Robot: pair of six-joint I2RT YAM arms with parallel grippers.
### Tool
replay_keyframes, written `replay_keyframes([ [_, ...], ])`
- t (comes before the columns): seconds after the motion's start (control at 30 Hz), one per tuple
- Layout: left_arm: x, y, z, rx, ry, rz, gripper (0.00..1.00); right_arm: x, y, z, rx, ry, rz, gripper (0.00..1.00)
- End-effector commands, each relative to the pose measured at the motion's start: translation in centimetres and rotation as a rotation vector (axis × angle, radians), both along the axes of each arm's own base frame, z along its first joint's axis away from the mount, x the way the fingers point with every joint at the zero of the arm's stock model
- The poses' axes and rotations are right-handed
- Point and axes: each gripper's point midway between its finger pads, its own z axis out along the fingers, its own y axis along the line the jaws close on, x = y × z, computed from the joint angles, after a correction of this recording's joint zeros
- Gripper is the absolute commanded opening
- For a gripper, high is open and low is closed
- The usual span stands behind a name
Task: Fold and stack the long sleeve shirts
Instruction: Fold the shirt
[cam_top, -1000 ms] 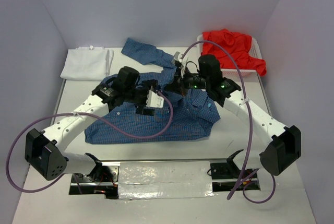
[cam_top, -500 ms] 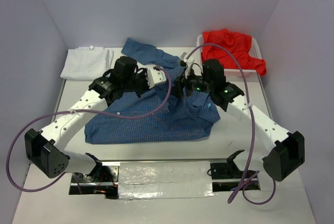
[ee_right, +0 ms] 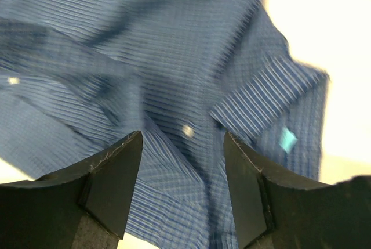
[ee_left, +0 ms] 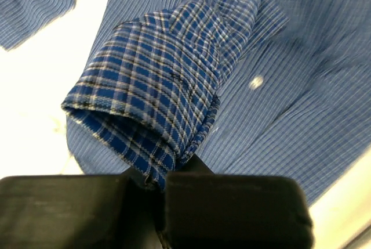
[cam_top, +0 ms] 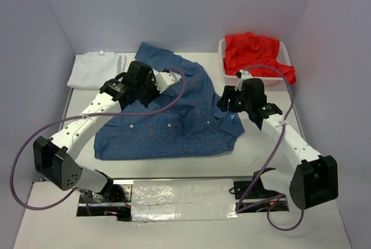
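Top view: the blue checked shirt (cam_top: 168,130) is spread out mid-table, one side edge toward the arm bases, one sleeve reaching the far edge. The left gripper (cam_top: 169,80) is over its far-left part and the right gripper (cam_top: 225,101) is at its right edge by the collar. A folded white shirt (cam_top: 95,70) sits in the far-left corner, apart from the blue one. A red shirt (cam_top: 255,51) is heaped in the white mesh basket (cam_top: 255,79) far right. There's bare table (cam_top: 261,144) right of the blue shirt, plus a strip along the front.

Left wrist: jaws pinched tight on the sleeve cuff (ee_left: 153,101), which has a bolder check than the body. It bunches right off the tips w/ the shirt body below it. White tabletop shows on the left.

Right wrist: fingers (ee_right: 113,173) are spread pretty wide w/ nothing between them, hovering over the shirt front. A small light-blue tag (ee_right: 286,140) sits near the cloth's right edge, bare table beyond.
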Motion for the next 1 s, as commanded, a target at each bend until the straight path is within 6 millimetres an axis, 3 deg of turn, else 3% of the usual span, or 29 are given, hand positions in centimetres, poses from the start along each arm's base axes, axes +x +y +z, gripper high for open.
replay_keyframes([
  [0.0, 0.2, 3.1, -1.3, 0.191, -0.067, -0.006, 0.00, -0.5, -1.8, -2.2, -0.024, 0.083, -0.106, 0.65],
  [0.07, -0.6, 3.6, -0.7, 0.251, -0.158, -0.125, 0.00, -0.6, -2.3, -3.2, -0.038, 0.114, -0.139, 0.65],
  [0.1, -2.1, 3.5, -2.3, 0.265, -0.145, -0.219, 0.00, -0.7, -2.5, -3.6, -0.049, 0.129, -0.152, 0.65],
  [0.17, -4.3, 3.8, -1.6, 0.294, -0.235, -0.378, 0.00, -0.7, -3.3, -4.9, -0.086, 0.165, -0.187, 0.67],
  [0.2, -5.7, 3.9, -3.0, 0.296, -0.224, -0.428, 0.00, -0.9, -3.5, -5.5, -0.100, 0.190, -0.201, 0.68],
  [0.23, -7.2, 3.4, -2.3, 0.251, -0.260, -0.490, 0.00, -0.9, -3.8, -5.9, -0.113, 0.209, -0.213, 0.69],
  [0.27, -8.1, 3.2, -3.0, 0.244, -0.257, -0.532, 0.00, -0.8, -4.1, -7.0, -0.136, 0.243, -0.228, 0.70],
  [0.33, -9.1, 2.3, -2.4, 0.178, -0.269, -0.556, 0.00, -1.0, -4.2, -8.2, -0.149, 0.293, -0.239, 0.71],
  [0.47, -9.2, 1.9, -2.4, 0.125, -0.208, -0.499, 0.00, -1.5, -4.3, -11.4, -0.177, 0.410, -0.253, 0.72],
  [0.6, -8.5, 2.1, -2.0, 0.124, -0.219, -0.447, 0.00, -2.1, -3.8, -13.1, -0.169, 0.466, -0.239, 0.71],
  [0.77, -7.1, 1.1, 1.0, 0.054, -0.333, -0.400, 0.00, -2.5, -3.7, -13.8, -0.159, 0.488, -0.243, 0.67],
  [0.8, -6.7, 0.8, 1.6, 0.036, -0.348, -0.392, 0.00, -2.4, -3.8, -13.9, -0.163, 0.495, -0.249, 0.64],
  [0.87, -5.9, 0.0, 3.4, -0.014, -0.397, -0.375, 0.00, -2.4, -4.2, -14.2, -0.181, 0.508, -0.263, 0.46],
  [0.9, -5.8, -0.5, 3.8, -0.032, -0.401, -0.389, 0.00, -2.4, -4.3, -14.2, -0.186, 0.513, -0.273, 0.31],
  [0.97, -5.4, -1.3, 5.1, -0.064, -0.431, -0.406, 0.00, -2.3, -4.5, -14.1, -0.178, 0.506, -0.292, 0.17],
])
